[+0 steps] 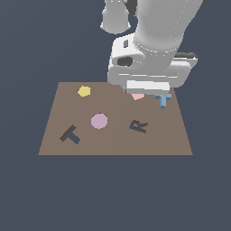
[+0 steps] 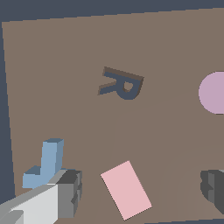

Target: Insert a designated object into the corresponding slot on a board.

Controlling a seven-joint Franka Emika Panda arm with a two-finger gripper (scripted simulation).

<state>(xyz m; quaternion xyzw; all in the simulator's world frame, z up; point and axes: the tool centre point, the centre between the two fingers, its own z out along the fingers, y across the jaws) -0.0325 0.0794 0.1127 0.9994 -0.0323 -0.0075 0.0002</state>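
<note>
No writing is showing except a dark R-shaped cutout [image 1: 139,126] sitting near the middle of the brown board [image 1: 115,144], a T-shaped slot and a blue T block. The gripper [image 2: 142,190] is hanging with its fingers [image 2: 70,192] wide apart over the pink rectangle [image 2: 126,189], holding nothing. The blue T block [image 1: 163,100] is lying at about 2 o'clock on the board, well apart from the T-shaped slot [image 1: 70,134] at 8 o'clock, with the pink rectangle lying nearby.
</note>
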